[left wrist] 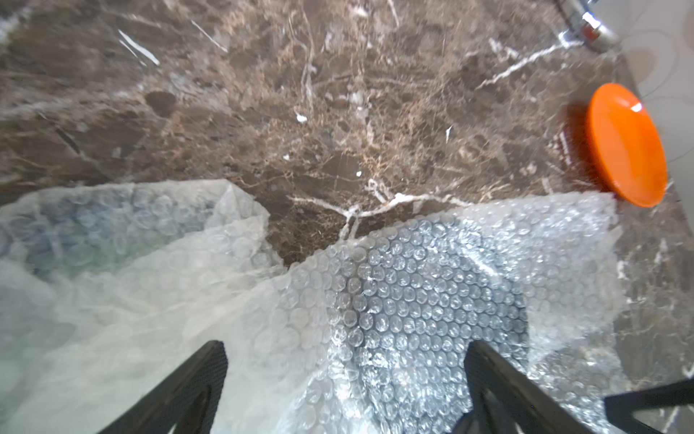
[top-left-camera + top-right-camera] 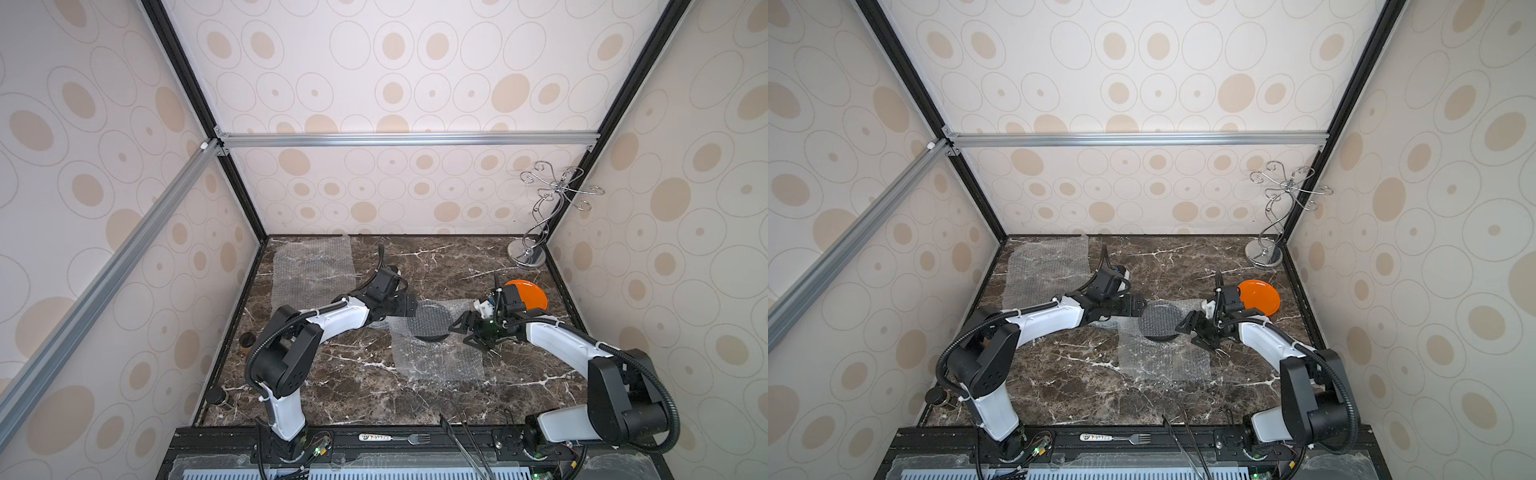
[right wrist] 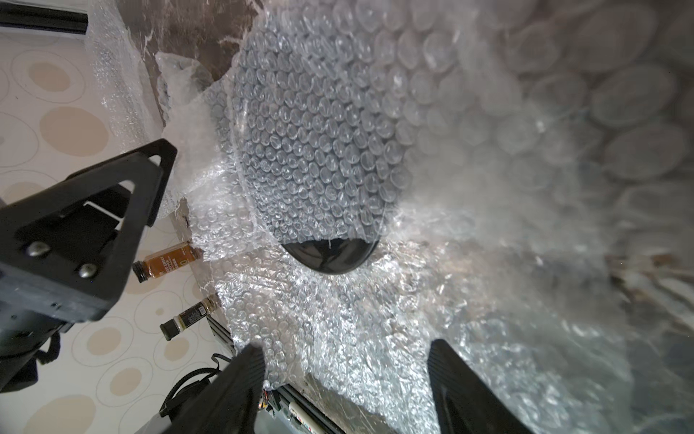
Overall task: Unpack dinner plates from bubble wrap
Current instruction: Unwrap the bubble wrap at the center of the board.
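Item: left gripper (image 1: pixel 345 344), fingers spread wide over the bubble wrap (image 2: pixel 440 361); right gripper (image 3: pixel 346 346), which I also read as parted, faces it across the sheet. Between them lies one dark grey plate (image 3: pixel 330 257), flat at mid-table, round so with no long axis, wrap folded over all but its near rim; orange plate (image 2: pixel 530 295) sits bare at right rear. Surface is brown veined marble (image 2: pixel 374 395); second sheet (image 2: pixel 311 266) far left, chrome stand (image 2: pixel 536 232) in the right corner, oval-patterned walls (image 2: pixel 83 208).

No legible text, label or number.
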Robot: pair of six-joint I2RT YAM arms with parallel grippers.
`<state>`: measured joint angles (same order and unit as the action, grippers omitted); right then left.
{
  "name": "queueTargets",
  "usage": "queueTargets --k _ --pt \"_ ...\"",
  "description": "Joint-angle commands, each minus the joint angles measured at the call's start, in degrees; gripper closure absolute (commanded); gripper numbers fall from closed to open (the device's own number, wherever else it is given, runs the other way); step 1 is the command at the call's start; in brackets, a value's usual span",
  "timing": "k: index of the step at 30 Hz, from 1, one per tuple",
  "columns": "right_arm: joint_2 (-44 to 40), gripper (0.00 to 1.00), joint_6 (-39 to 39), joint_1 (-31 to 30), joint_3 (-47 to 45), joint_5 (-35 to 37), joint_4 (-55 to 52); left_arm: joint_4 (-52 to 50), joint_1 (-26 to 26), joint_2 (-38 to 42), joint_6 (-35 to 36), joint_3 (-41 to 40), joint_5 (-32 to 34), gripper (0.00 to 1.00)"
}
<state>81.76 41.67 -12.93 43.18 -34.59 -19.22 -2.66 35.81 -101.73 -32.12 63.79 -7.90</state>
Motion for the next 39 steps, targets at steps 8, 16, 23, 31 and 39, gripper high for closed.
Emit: queueTargets --k 8,16,23,31,39 --pt "5.29 0.34 2.41 -1.20 2.18 1.98 5.61 2.82 -0.51 6.29 -2.58 -3.14 -2.24 0.00" --pt "7.25 0.39 3.08 -1.17 2.34 2.77 8.00 3.45 -0.57 8.21 -3.50 -5.12 -2.21 0.00" --pt "8.15 0.37 3.88 -1.27 2.67 3.72 8.16 3.45 -0.74 8.94 -3.64 -5.71 -1.81 0.00" --pt "7.81 0.30 6.86 -2.80 1.38 6.83 8.22 3.55 -0.92 8.83 -3.69 -5.87 -1.87 0.00" --pt "9.50 0.39 8.61 -2.80 0.21 8.04 13.50 3.28 -1.03 8.69 -3.56 -5.87 -1.98 0.00"
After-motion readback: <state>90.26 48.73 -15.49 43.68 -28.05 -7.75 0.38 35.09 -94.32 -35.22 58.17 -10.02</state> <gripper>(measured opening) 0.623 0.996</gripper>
